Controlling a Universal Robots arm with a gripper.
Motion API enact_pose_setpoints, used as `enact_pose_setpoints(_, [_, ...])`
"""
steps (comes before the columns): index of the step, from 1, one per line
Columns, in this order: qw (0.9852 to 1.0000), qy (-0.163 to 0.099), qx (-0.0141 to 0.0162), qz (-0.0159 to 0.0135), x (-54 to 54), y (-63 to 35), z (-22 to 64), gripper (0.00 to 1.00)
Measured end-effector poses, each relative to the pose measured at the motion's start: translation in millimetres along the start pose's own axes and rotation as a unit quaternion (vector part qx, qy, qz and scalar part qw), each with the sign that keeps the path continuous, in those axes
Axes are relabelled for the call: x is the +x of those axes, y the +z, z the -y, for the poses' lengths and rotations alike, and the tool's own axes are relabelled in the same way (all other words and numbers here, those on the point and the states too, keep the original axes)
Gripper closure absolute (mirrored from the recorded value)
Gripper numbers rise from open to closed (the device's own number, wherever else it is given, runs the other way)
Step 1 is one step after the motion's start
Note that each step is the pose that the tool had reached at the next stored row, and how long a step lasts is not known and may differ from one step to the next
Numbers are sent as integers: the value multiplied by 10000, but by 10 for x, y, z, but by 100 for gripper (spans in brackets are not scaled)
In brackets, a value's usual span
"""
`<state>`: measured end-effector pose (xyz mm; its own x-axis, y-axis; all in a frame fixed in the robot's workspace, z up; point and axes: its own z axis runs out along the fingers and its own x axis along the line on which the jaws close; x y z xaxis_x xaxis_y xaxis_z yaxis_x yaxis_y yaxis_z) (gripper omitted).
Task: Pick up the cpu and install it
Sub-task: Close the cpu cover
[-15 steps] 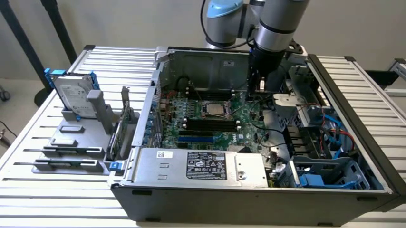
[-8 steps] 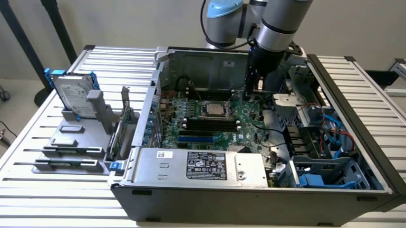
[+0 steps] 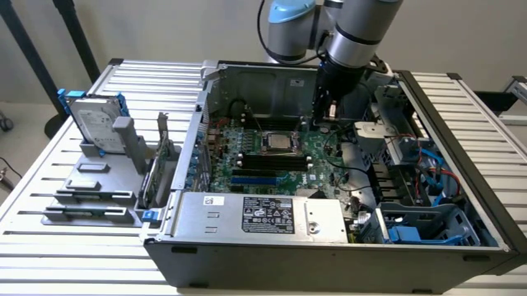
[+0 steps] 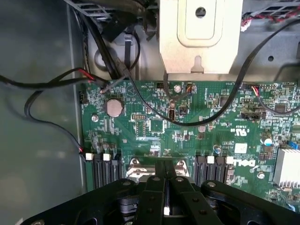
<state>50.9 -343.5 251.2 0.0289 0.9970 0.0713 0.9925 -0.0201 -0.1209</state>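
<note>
End effector (image 3: 329, 120) is hanging closed above the motherboard (image 4: 154, 126); the cpu (image 3: 278, 143) is lying apart from it.
The cpu is looking light, stiff and flat; its smooth metal top is probably giving a slippery surface, and its underside is likely fragile, so I am judging 2 opposite edges of the thin rim the safest hold, kept level and gentle; it is resting flat in the socket area of the board, inside the open case (image 3: 329, 262) on the slatted bench (image 3: 33, 203); in the exterior view it is sitting near the end effector, at about 8 o'clock from it, not touching; the fingers (image 4: 152, 201) are pressing together with nothing between them.
</note>
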Motion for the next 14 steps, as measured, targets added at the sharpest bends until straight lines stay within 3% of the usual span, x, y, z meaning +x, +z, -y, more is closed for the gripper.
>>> enact_pose_setpoints(6, [10000,2,22,0,-36,22,201,89])
enact_pose_setpoints(14, [9999,12,158,2,-65,55,397,89])
